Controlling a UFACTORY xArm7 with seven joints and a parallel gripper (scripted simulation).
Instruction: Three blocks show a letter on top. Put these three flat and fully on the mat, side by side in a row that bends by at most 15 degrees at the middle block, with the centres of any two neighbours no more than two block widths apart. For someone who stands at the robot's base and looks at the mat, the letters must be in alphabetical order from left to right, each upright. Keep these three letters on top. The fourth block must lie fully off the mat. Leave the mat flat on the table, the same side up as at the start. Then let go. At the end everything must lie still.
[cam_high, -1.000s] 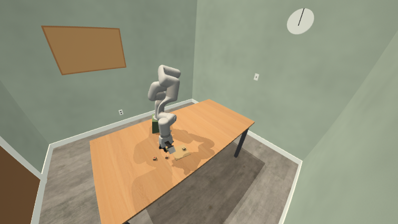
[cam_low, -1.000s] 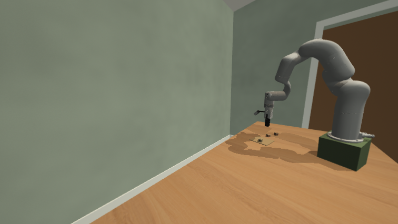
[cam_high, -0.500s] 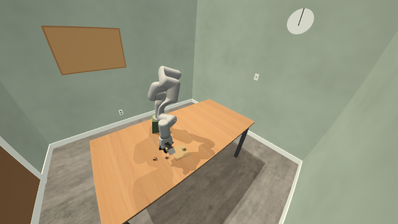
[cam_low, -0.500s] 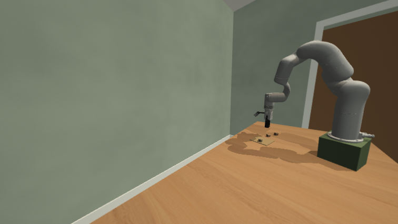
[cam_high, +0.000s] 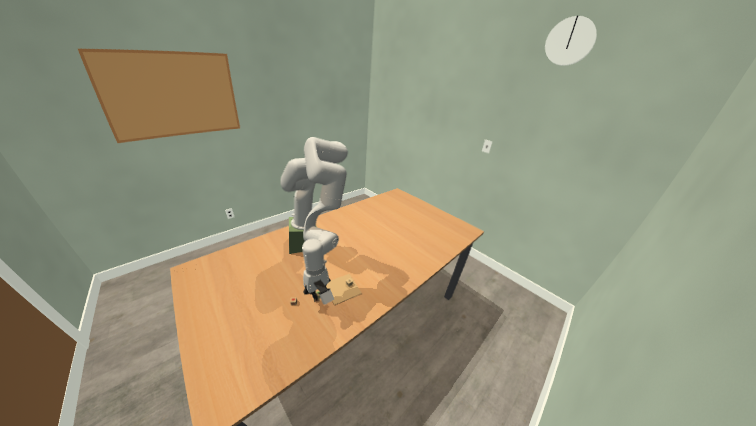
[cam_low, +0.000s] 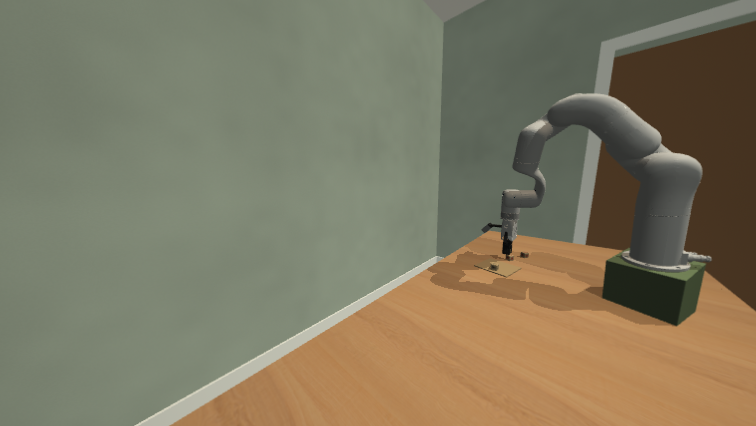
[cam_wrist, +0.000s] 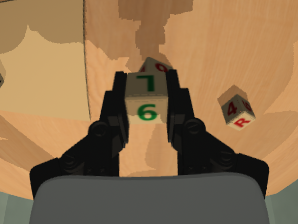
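My gripper (cam_wrist: 146, 85) (cam_high: 315, 293) (cam_low: 507, 256) is shut on a pale block (cam_wrist: 145, 99) with a green 6 on top and a green L on the side facing the wrist camera. It holds the block low over the bare table, just beside the tan mat (cam_wrist: 47, 70) (cam_high: 350, 295) (cam_low: 508, 271). A second block (cam_wrist: 157, 66) with red marks shows partly, just beyond the held one. A third block (cam_wrist: 237, 110) (cam_high: 294, 301) (cam_low: 524, 254) with red marks lies on the table to the right in the wrist view. One more block (cam_high: 349, 284) (cam_low: 493, 266) lies on the mat.
The green base box (cam_high: 295, 240) (cam_low: 653, 288) of the arm stands on the wooden table (cam_high: 238, 338) (cam_low: 476, 359) behind the work spot. The table's front edge is some way from the mat in the top view.
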